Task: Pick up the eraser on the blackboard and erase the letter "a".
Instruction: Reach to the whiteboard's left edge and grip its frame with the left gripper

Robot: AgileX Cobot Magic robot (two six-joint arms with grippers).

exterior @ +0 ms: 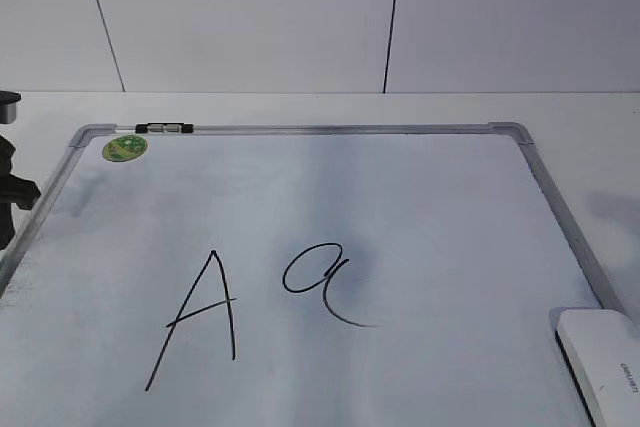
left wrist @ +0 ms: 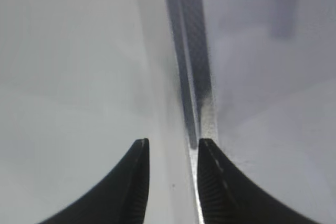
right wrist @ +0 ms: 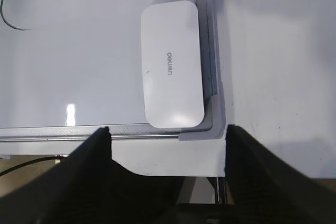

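Closing in at the far left of the blackboard (exterior: 420, 207), just outside its frame — left pincer (left wrist: 172, 145), narrow, fingers nearly together and holding nothing, one tip over the bench (left wrist: 68, 77) and the other beside the silver frame rail. Probably there to hold the board steady by its frame.

Near the blackboard's top-left corner, one round green sticker (exterior: 125, 148), and beside it on the top rail one small dark clip or marker (exterior: 165, 128), too small to identify.

Toward the blackboard's middle, two marks in thin black: one angular capital "A" (exterior: 200, 317) on the left, and just right of it one cursive letter "a" (exterior: 318, 282) with a loop and trailing tail — intact, so no erasing done yet.

At the blackboard's lower-right corner, one eraser (right wrist: 172, 64), white, lying flat with the felt side presumably down, tucked lengthwise against the right frame rail and close to the bottom rail. Well apart from the letter "a", so a carry across the board lies ahead.

Above that corner, right pincer (right wrist: 168, 135) — wide, empty, fingers spread broader than the eraser and hanging short of it, seemingly lined up for a descent onto its long sides.

One blackboard, one eraser, two letters, two pincers.
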